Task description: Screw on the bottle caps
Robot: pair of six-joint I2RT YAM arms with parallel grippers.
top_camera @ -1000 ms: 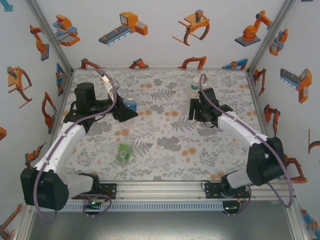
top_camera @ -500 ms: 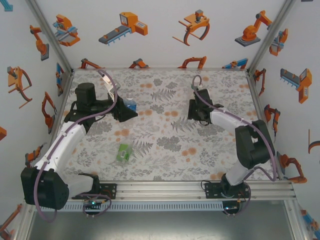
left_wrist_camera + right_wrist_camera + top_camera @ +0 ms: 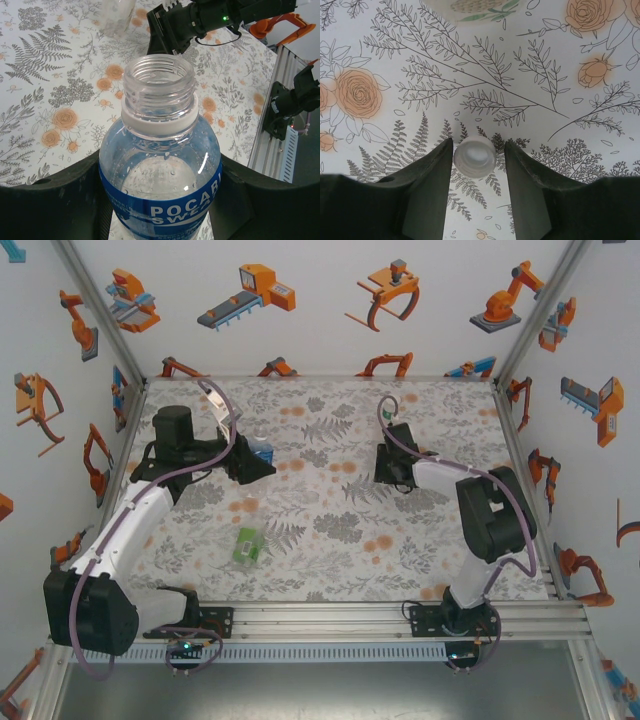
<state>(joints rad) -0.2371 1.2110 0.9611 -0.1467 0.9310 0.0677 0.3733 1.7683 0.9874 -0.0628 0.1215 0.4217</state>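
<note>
My left gripper (image 3: 160,202) is shut on the blue-labelled bottle (image 3: 160,150), held upright with its threaded neck open and no cap on it. From above, this bottle (image 3: 262,449) stands at the left-middle of the table in the left gripper (image 3: 254,459). My right gripper (image 3: 479,148) is low over the table with a white bottle cap (image 3: 474,158) lying hollow side up between its fingers. The left finger touches the cap and a narrow gap shows at the right finger. The right gripper (image 3: 387,468) sits at the right-middle.
A green-labelled bottle (image 3: 246,545) lies on its side at the front left. A slimmer bottle (image 3: 392,406) stands behind the right gripper and appears blurred (image 3: 116,15) in the left wrist view. The floral table (image 3: 330,530) is walled on three sides.
The right arm has folded in, and its jaws have narrowed around the cap. The left arm and its bottle have stayed still.
</note>
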